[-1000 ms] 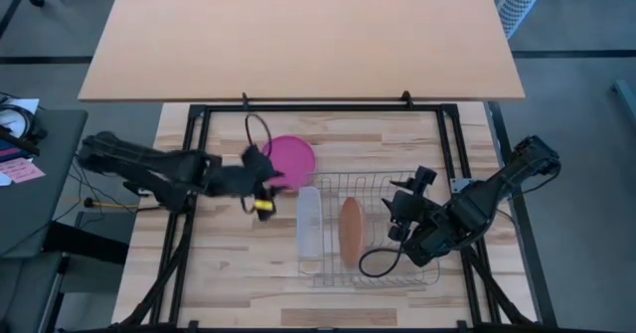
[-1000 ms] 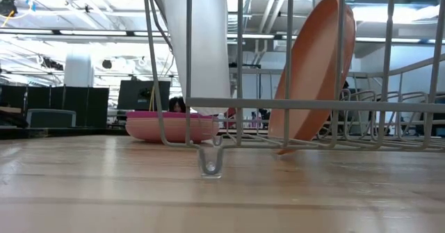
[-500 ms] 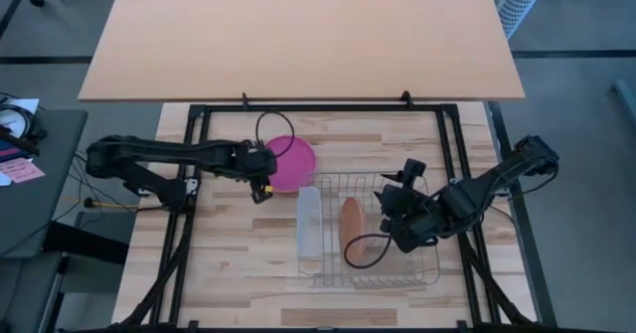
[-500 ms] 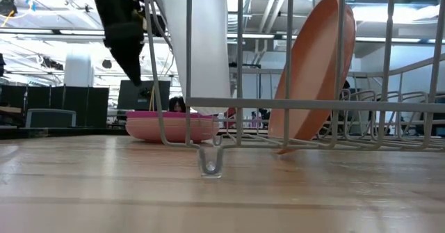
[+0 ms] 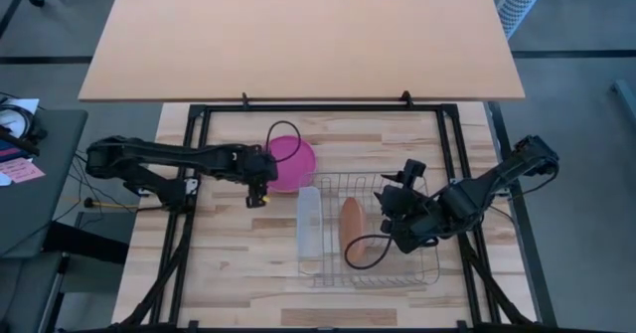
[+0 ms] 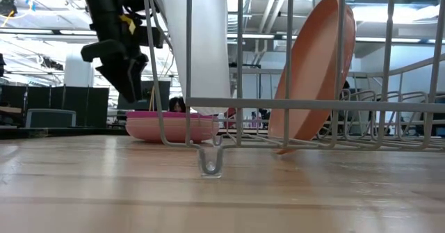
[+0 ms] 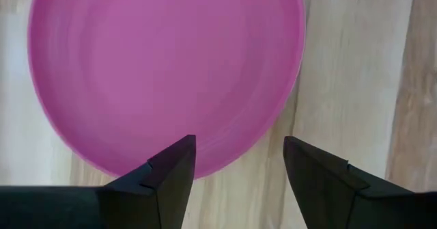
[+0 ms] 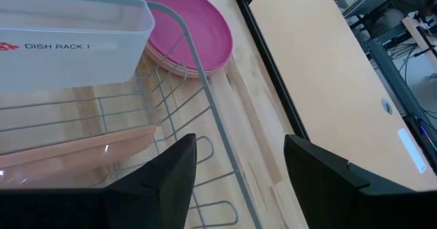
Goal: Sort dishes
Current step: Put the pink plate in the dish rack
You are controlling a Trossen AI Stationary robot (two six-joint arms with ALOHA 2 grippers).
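- Hovering over the near edge of a magenta pink plate (image 7: 164, 72), the left gripper (image 5: 257, 186) has its two dark fingers (image 7: 171, 181) spread apart with nothing between them — bare wood shows in the gap.
- Magenta pink plate tops a small stack (image 6: 170, 125) of dishes lying flat on the wooden table (image 5: 229, 263), just beside the far left corner of the silver wire rack (image 5: 422, 273); paler pink rims show beneath it in the low view and the right wrist view.
- Left gripper hangs above the stack's left side in the low view, apart from the plates.
- Orange-tan plate (image 5: 351, 229) stands on edge inside the wire rack, leaning slightly — its lower rim rests among the rack's bottom wires.
- Translucent white tray (image 5: 309, 222), lettered "DISH RACK 1", sits at the rack's left end, between the plate stack and the orange-tan plate.
- Right gripper (image 5: 391, 224) is poised over the rack just to the right of the orange-tan plate, its fingers (image 8: 171, 181) parted and holding nothing.
- Beyond the wooden table lies a larger tan tabletop (image 5: 298, 35), and the low view looks through the rack into a room of dark monitors.
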